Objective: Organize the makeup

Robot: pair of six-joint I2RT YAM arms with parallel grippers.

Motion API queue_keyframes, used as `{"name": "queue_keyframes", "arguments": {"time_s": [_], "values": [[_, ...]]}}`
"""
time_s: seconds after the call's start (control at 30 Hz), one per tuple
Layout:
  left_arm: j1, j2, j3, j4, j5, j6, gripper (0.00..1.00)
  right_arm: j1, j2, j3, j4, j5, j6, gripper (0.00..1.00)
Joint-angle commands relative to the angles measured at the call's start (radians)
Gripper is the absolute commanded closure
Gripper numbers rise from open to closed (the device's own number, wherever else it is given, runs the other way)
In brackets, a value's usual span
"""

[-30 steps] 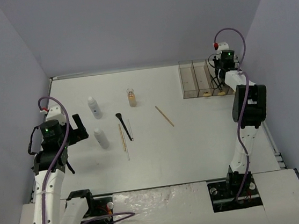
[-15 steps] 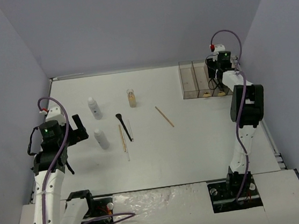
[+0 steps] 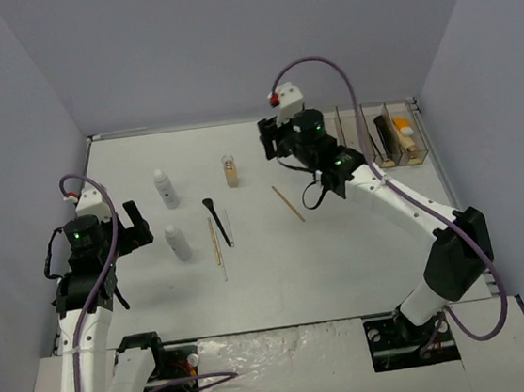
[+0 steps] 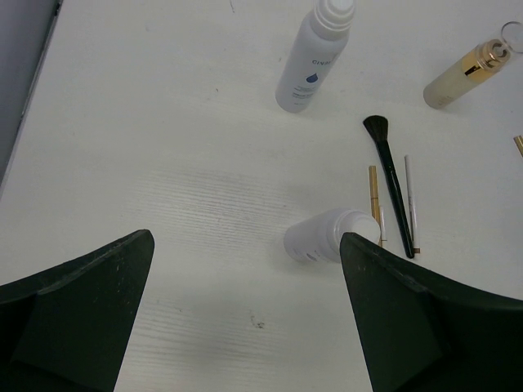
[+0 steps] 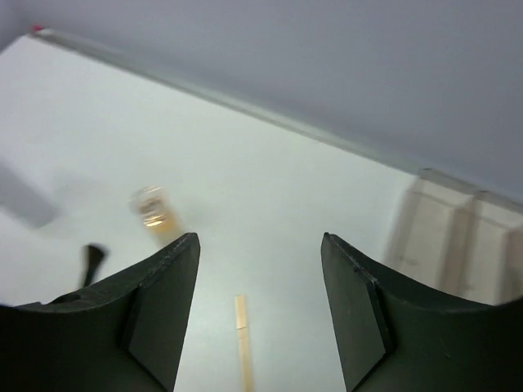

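Observation:
Two white bottles [image 3: 164, 188] [image 3: 177, 242] stand at the left, with a small glass bottle of tan liquid [image 3: 231, 170] behind the middle. A black brush [image 3: 215, 218] and thin pencils [image 3: 215, 241] lie together; a tan pencil [image 3: 288, 202] lies alone. My left gripper [image 3: 134, 231] is open and empty beside the nearer bottle [image 4: 327, 237]. My right gripper [image 3: 273, 143] is open and empty, above the table right of the glass bottle [image 5: 154, 208], with the tan pencil [image 5: 243, 343] below it. An orange tube [image 3: 404, 127] and a beige tube [image 3: 414, 146] lie in the box.
The clear smoky compartment box [image 3: 355, 143] stands at the back right and also holds a black item [image 3: 384, 135]. It shows blurred in the right wrist view [image 5: 458, 237]. Walls close the table on the left, back and right.
My right arm has swung from over the box at the back right to the left, and now hangs near the glass bottle. The left arm has barely moved.

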Motion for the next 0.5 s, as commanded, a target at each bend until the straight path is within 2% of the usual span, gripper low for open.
{"name": "queue_keyframes", "arguments": {"time_s": [0.0,0.13,0.23,0.47], "values": [[0.009,-0.007,0.048,0.068,-0.018,-0.012,0.03,0.227,0.021,-0.141,0.057,0.116,0.125,0.43],[0.013,-0.009,0.044,0.068,-0.023,-0.017,0.03,0.372,0.092,-0.211,0.182,0.148,0.181,0.47],[0.013,-0.010,0.042,0.070,-0.020,-0.018,0.03,0.442,0.208,-0.179,0.215,0.151,0.188,0.52],[0.013,-0.012,0.040,0.075,-0.020,-0.021,0.03,0.489,0.404,-0.078,0.239,0.203,0.178,0.61]]}}
